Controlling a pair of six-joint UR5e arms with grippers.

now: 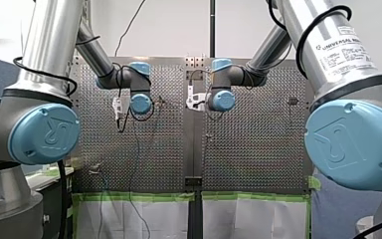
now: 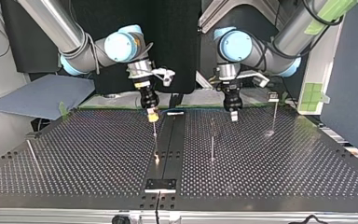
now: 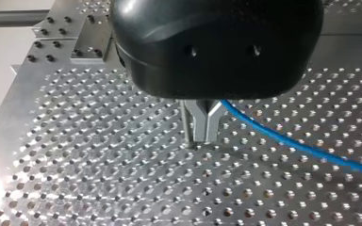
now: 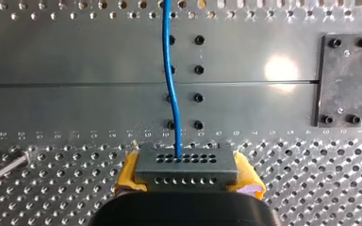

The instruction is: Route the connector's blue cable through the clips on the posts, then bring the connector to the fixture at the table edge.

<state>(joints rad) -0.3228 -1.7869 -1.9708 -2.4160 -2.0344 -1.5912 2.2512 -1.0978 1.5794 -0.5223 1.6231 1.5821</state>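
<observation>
Connector (image 4: 188,162) left of centre in the top view, clamped by its ends between the yellow pads of my right pincer (image 4: 187,175), low over the tabletop (image 2: 98,154), blue cable (image 4: 171,89) leaving it straight ahead. Further right, my left pincer (image 3: 200,134), metal fingers closed, probably on the cable, with the contact itself hidden behind them.

For the routing: keep slack between both pincers, carry the cable above a clip before lowering it in, avoid tugging the connector.

In the top view and the wrist views: the posts (image 2: 212,142) and the fixture (image 2: 160,185) at the near edge. Only in the wrist views: both grips up close.
</observation>
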